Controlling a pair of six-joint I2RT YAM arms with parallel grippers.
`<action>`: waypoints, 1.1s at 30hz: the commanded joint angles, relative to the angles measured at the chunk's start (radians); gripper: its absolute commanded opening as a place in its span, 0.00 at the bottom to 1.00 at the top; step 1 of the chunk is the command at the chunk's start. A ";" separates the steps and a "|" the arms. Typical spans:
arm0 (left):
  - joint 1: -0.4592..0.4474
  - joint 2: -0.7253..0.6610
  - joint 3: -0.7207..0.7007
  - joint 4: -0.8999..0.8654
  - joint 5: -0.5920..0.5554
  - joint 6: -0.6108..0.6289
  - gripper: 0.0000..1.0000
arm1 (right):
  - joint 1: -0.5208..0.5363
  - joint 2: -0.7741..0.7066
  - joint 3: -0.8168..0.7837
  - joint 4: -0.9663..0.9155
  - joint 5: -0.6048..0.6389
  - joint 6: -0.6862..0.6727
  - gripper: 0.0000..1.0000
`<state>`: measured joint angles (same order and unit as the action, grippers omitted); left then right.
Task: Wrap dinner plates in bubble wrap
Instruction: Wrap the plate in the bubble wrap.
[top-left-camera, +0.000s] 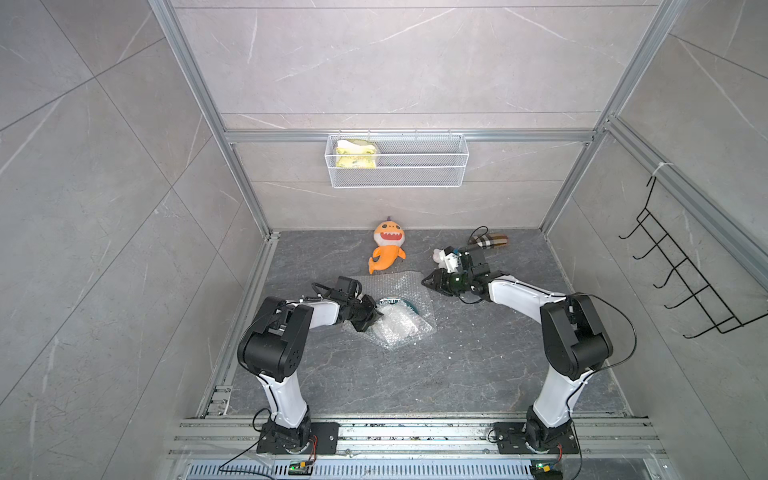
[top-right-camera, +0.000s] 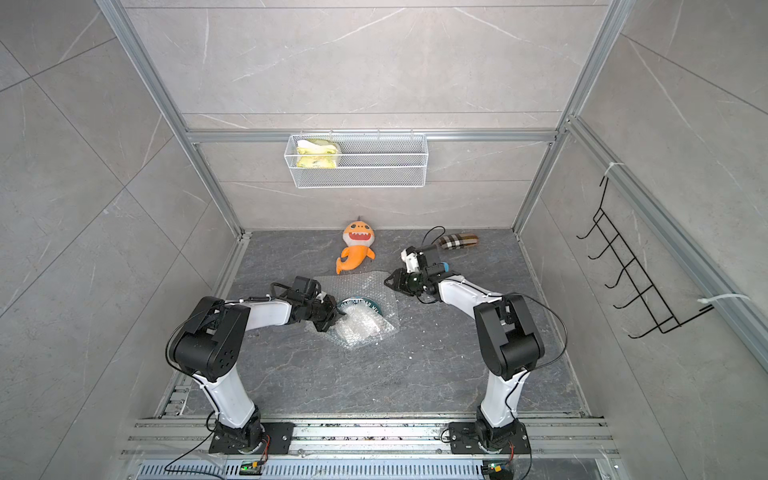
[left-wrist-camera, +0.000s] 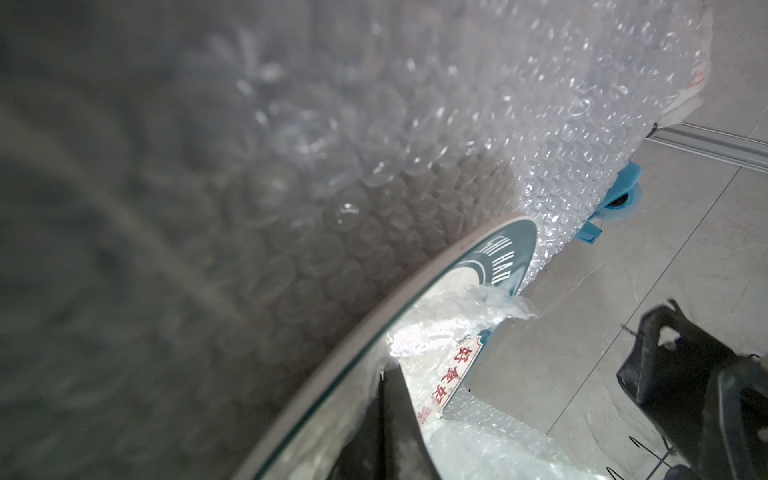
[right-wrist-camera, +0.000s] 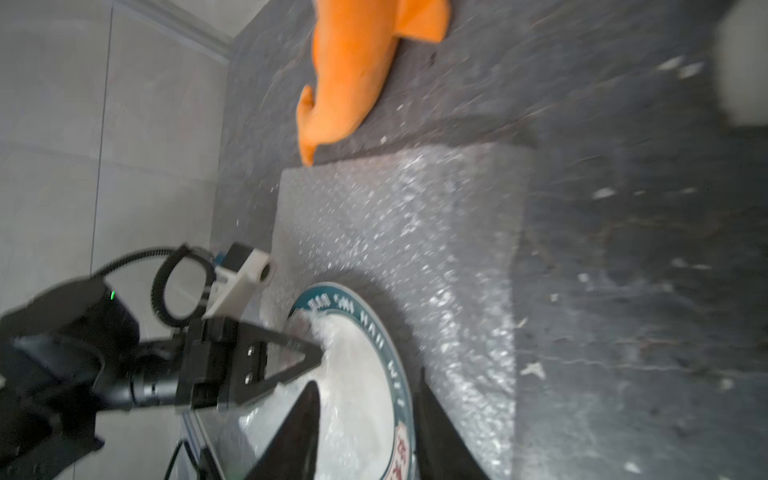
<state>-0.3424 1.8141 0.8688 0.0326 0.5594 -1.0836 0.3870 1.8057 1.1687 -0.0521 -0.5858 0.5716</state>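
The bubble wrap (top-left-camera: 390, 282) (top-right-camera: 353, 282) lies on the dark floor, and its near part is folded up over the plate. The dinner plate (top-left-camera: 400, 302) (top-right-camera: 362, 301) sits on the wrap, with its dark green rim and white lettering showing at the far side. My left gripper (top-left-camera: 376, 316) (top-right-camera: 338, 316) is at the plate's left edge, shut on the folded bubble wrap (left-wrist-camera: 457, 124). The plate rim (left-wrist-camera: 498, 249) runs close past the left gripper (left-wrist-camera: 388, 374). My right gripper (top-left-camera: 424, 282) (top-right-camera: 386, 280) hangs open over the wrap's far right corner. In the right wrist view the right gripper (right-wrist-camera: 370, 415) has nothing between its fingers, and the plate (right-wrist-camera: 390, 361) shows below it.
An orange shark plush (top-left-camera: 386, 249) lies just behind the wrap. A plaid pouch (top-left-camera: 490, 241) lies at the back right. A wire basket (top-left-camera: 415, 174) with a yellow sponge hangs on the back wall. A black hook rack (top-left-camera: 681, 282) hangs on the right wall.
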 joint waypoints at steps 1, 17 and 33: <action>0.013 0.037 -0.039 -0.148 -0.120 0.010 0.00 | 0.081 -0.136 -0.063 0.005 -0.104 -0.002 0.28; 0.014 0.042 -0.030 -0.137 -0.097 0.017 0.00 | 0.263 0.192 -0.007 0.136 -0.060 0.098 0.07; 0.005 -0.134 0.099 -0.242 -0.055 0.011 0.12 | 0.265 0.288 -0.030 0.106 0.000 0.131 0.04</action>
<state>-0.3367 1.7477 0.9360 -0.1471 0.5133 -1.0729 0.6514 2.0613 1.1690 0.0807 -0.6323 0.6891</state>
